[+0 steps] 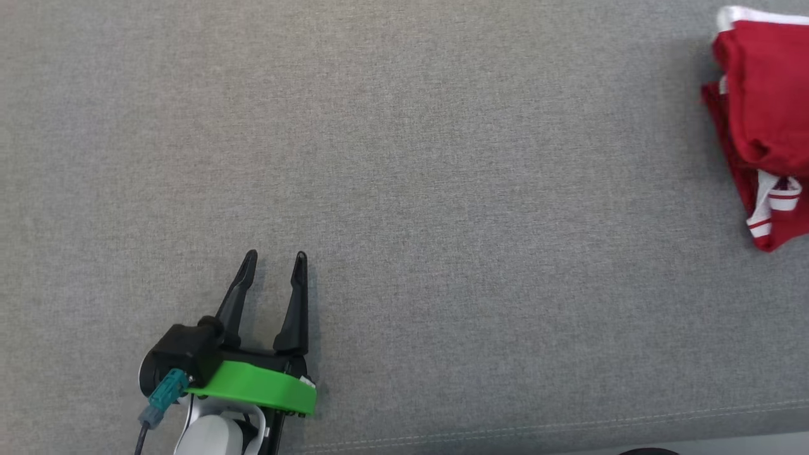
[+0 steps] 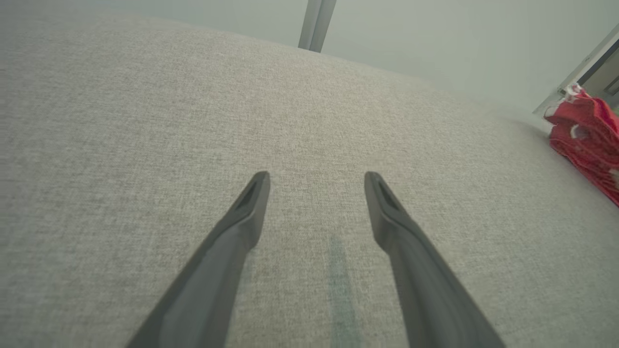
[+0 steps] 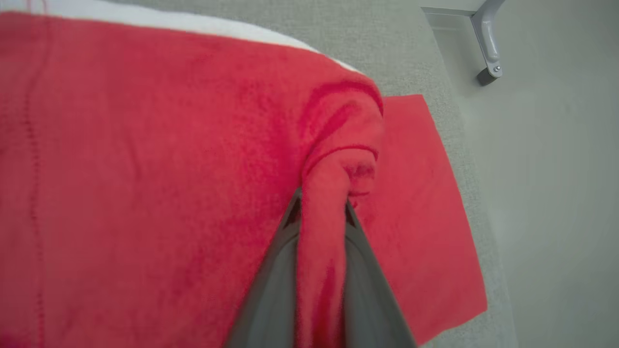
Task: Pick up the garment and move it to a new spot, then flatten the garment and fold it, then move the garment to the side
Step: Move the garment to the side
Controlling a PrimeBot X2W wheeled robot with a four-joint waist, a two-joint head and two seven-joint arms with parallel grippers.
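The garment [image 1: 768, 120] is red with white trim and lies bunched at the far right edge of the grey fabric surface [image 1: 442, 158]. It appears small at the right edge of the left wrist view, garment [image 2: 587, 133]. My right gripper [image 3: 321, 205] is shut on a pinched fold of the red garment [image 3: 145, 169], the cloth squeezed between both dark fingers. My left gripper [image 1: 275, 256] rests low on the left of the surface, open and holding nothing, far from the garment; its fingers [image 2: 251, 203] spread wide over bare fabric.
The surface's front edge with a stitched seam [image 1: 569, 426] runs along the bottom. A metal post [image 2: 316, 24] stands beyond the far edge. A bracket leg [image 3: 488, 43] stands on the pale floor past the surface's right edge.
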